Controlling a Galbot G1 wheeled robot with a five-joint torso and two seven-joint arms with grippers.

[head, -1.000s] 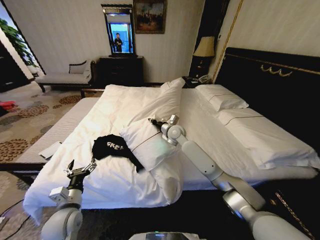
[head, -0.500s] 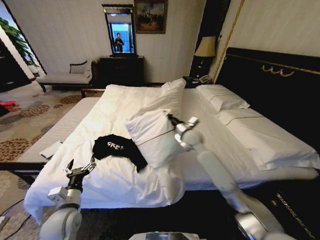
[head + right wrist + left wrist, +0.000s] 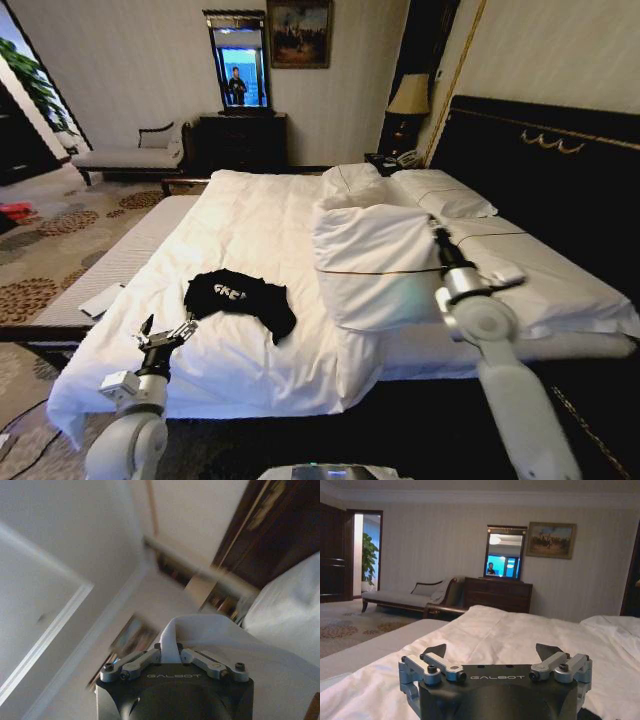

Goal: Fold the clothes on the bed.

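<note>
From my head camera, the black T-shirt with white lettering lies crumpled on the white duvet of the bed, near the foot edge and well away from the dark headboard. My left gripper hovers just beside the T-shirt on the foot-edge side, its fingers spread apart and holding nothing. On the headboard side of the T-shirt, my right gripper holds up a white pillow, which hangs lifted above the duvet. Two more pillows lie against the headboard.

From my left wrist camera, my left gripper shows its two dark fingers released and wide apart over the duvet, with a dresser and a mirror at the wall beyond the bed.

From my right wrist camera, my right gripper has its fingers clenched on a pinched fold of the white pillow.
</note>
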